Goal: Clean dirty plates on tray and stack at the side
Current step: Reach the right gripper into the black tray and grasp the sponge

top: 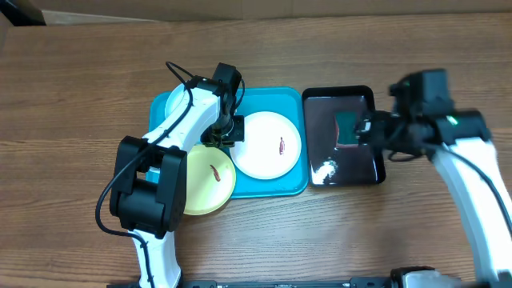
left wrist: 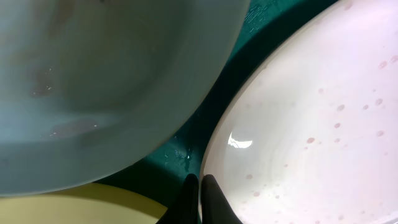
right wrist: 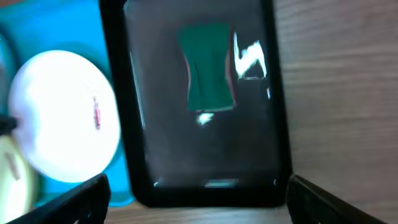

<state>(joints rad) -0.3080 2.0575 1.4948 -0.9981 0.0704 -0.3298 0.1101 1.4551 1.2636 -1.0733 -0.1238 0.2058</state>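
One turquoise tray point(top: 280, 100) sits mid-frame on the desk point(top: 80, 80) and corrals all three plates: the white plate point(top: 268, 144) at centre, the cyan plate point(top: 166, 104) upper left, and the yellow-green plate point(top: 210, 184) lower left, spilling over the rim. To its right, one black tray point(top: 356, 160) keeps the single green sponge point(right wrist: 208, 68) handy. My left tool point(left wrist: 200, 196) looks pinched together on the white plate's left rim, to steady it I'd judge, while my right tool point(right wrist: 196, 186) hangs spread wide above the sponge, ready to collect it.

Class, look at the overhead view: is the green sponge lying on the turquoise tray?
No, the green sponge lies in the black tray.
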